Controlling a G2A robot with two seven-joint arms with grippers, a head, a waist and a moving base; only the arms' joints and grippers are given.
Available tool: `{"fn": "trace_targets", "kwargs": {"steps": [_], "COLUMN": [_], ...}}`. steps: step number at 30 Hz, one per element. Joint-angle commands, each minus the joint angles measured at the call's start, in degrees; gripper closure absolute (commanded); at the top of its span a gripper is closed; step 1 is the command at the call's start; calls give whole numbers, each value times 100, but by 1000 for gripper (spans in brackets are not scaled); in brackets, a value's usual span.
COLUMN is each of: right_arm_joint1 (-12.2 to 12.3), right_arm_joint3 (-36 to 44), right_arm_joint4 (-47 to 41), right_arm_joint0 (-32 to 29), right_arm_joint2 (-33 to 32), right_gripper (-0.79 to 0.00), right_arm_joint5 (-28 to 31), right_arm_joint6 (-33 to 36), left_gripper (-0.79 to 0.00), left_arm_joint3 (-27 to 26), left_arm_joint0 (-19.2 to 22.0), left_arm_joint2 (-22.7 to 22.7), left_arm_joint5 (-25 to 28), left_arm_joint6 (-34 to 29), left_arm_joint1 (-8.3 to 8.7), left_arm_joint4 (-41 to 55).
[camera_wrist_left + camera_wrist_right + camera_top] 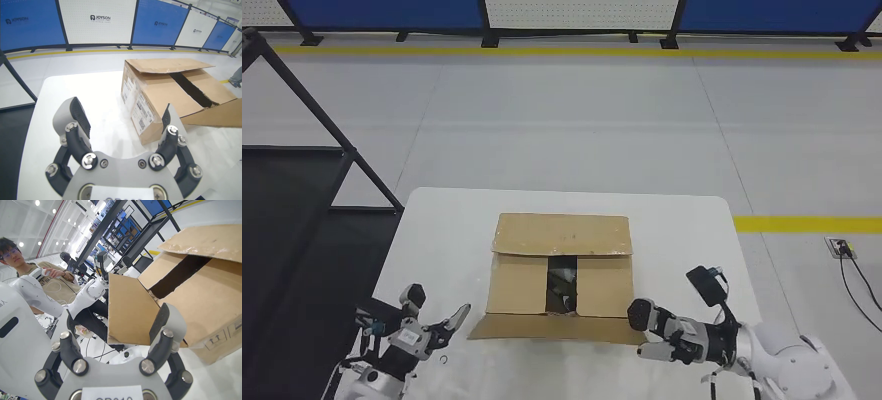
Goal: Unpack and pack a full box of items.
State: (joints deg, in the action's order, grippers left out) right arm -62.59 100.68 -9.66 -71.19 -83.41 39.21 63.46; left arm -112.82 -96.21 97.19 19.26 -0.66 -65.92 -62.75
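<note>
Cardboard box (597, 280): stands at the middle of the white surface (442, 230), between the two arms, placed so either arm can reach it; the far outer flap (562, 235) is raised at a slant; the near outer flap (552, 328) is folded outward toward the robot, which exposes the two inner flaps; these lie closed with a dark gap (564, 285) between them, and the contents below are too dim to identify; unpacking has probably not begun.

Left tool (434, 310): positioned low over the surface near the box's labelled side (140, 111); jaws spread wide, nothing held; likely staged for the inner flap on that side.

Right tool (672, 298): positioned at the right corner of the near outer flap; jaws spread wide, nothing clamped; one finger (164, 317) is just beside the flap's edge, but contact cannot be confirmed; this placement suggests the flap is being kept clear of the opening.
</note>
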Motion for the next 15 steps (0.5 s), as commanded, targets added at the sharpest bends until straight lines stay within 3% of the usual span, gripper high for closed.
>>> {"fn": "trace_targets", "kwargs": {"steps": [1, 10, 15], "right_arm_joint1": [27, 130, 168], "right_arm_joint3": [-28, -234, -303], "right_arm_joint4": [57, 280, 159], "right_arm_joint0": [-58, -86, -28], "right_arm_joint2": [14, 194, 276], "right_gripper": [-785, -785, -785], "right_arm_joint5": [32, 13, 118], "right_arm_joint6": [129, 148, 42], "left_gripper": [-785, -785, -785], "left_arm_joint3": [18, 79, 121], "left_arm_joint0": [-4, -29, -45], "left_arm_joint2": [-33, -133, -203], "left_arm_joint5": [77, 717, 754], "left_arm_joint6": [-3, -181, -222], "left_arm_joint1": [4, 55, 68], "left_arm_joint4": [-89, -585, -871]}}
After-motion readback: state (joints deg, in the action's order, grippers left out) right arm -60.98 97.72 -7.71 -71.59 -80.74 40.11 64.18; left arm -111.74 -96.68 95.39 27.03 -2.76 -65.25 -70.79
